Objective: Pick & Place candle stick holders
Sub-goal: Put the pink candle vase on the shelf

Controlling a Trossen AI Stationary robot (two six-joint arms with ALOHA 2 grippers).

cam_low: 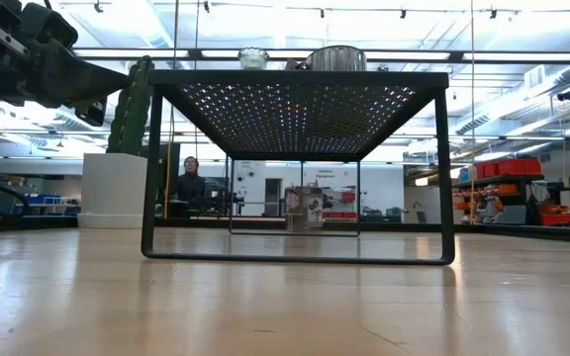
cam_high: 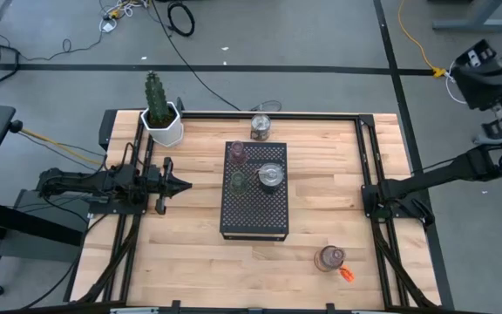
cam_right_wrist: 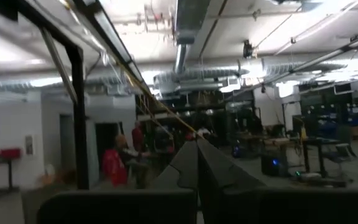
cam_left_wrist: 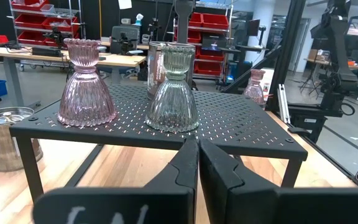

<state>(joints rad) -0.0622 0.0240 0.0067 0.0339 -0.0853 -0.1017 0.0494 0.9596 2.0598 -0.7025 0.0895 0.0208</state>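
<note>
Both claws clenched, empty: left claw [cam_high: 184, 183] near the rack's [cam_high: 254, 222] left edge, right claw [cam_high: 369, 202] raised high beyond the table's [cam_high: 321, 222] right edge.

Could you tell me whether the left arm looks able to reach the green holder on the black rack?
Probably yes: the left gripper, shut, faces the green holder on the black rack, with nothing between them.

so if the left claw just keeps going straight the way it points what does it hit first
Probably the black perforated stand: the shut left claw aims at its near edge, just below the green glass holder standing on top. Depth is hard to judge, so it might slip under.
</note>
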